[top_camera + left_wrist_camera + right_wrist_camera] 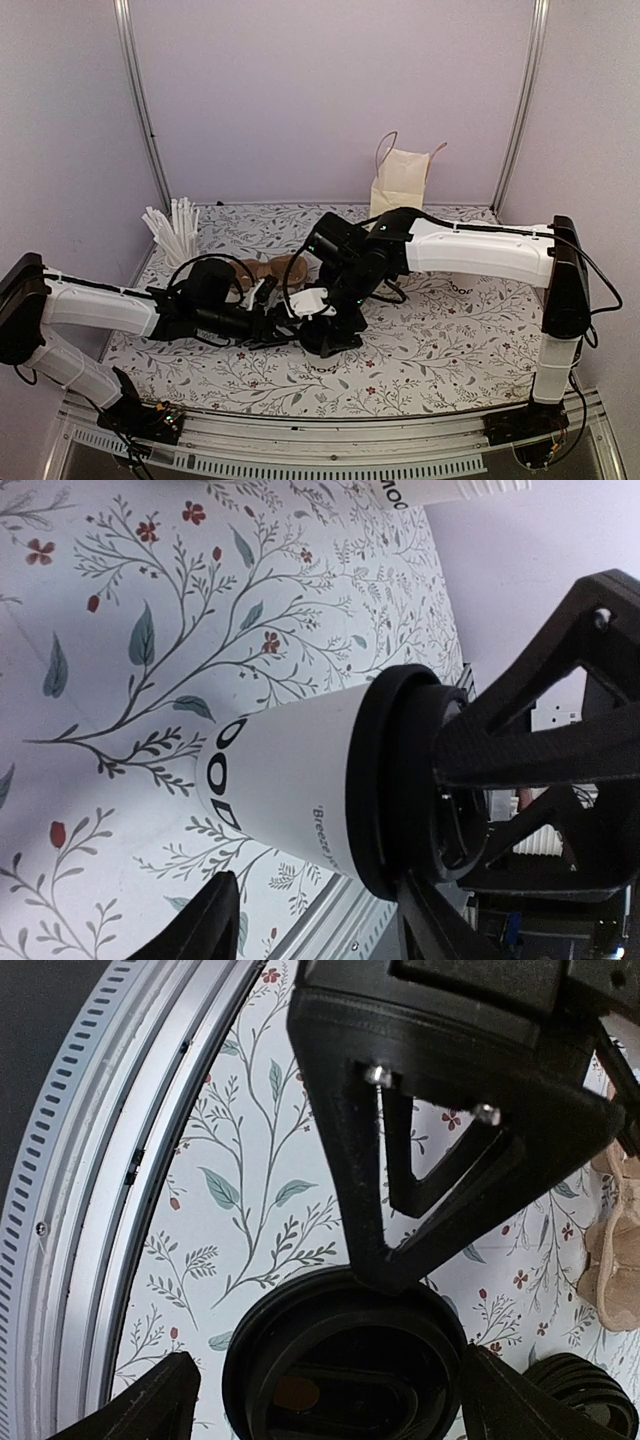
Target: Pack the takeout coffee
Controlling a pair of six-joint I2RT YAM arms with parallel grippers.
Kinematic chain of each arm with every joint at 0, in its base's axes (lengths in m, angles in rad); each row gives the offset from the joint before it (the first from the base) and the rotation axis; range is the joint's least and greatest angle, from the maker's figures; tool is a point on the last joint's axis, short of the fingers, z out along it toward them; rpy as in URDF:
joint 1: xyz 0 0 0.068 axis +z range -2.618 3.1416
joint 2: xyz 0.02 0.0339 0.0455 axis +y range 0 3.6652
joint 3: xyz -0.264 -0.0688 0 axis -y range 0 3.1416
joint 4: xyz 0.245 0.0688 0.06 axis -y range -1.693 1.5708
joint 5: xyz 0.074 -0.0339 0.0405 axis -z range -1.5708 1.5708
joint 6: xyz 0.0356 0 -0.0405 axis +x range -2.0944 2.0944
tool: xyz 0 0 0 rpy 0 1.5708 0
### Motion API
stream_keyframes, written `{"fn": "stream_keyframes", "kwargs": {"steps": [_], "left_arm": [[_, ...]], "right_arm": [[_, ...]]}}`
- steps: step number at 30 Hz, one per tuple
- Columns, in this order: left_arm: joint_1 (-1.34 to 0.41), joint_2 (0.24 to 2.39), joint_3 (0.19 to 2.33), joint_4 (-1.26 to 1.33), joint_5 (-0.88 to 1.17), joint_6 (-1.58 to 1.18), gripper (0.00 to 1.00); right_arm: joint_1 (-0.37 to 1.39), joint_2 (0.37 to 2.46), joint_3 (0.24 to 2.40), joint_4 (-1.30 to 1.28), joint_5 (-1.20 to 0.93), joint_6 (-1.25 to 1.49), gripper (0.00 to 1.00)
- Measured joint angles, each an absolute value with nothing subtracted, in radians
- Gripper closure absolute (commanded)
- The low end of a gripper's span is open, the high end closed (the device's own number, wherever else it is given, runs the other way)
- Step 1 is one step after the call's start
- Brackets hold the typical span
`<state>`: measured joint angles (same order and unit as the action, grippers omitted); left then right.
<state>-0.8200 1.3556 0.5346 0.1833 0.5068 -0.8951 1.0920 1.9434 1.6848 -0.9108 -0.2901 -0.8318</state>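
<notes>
Overhead, arms mostly hide the takeout coffee [285,780].

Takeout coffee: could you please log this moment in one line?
takeout coffee upright on table | right gripper open around lid | left gripper closing beside it

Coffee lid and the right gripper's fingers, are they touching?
Cannot tell. The right wrist view shows the right gripper straddling the coffee lid, with cloth visible beside one finger; the other finger blends into the dark lid.
</notes>
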Motion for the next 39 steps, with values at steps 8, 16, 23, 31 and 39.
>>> {"fn": "stream_keyframes", "kwargs": {"steps": [8, 16, 23, 31, 39], "left_arm": [[-0.82, 1.473, 0.605, 0.241, 0.572, -0.874, 0.47], [-0.82, 1.551, 0.627, 0.214, 0.567, -0.844, 0.48], [-0.82, 1.537, 0.634, 0.19, 0.561, -0.802, 0.43], [-0.82, 1.518, 0.688, 0.153, 0.52, -0.725, 0.25], [-0.825, 1.481, 0.687, 0.171, 0.458, -0.611, 0.22]], "right_arm": [[1.092, 1.944, 1.669, -0.861, -0.255, -0.76, 0.16], [1.092, 1.925, 1.494, -0.81, -0.239, -0.696, 0.08], [1.078, 1.795, 1.466, -0.813, -0.247, -0.694, 0.07], [0.996, 1.654, 1.39, -0.778, -0.238, -0.694, 0.01], [0.922, 1.492, 1.042, -0.794, -0.175, -0.691, 0.01]]}}
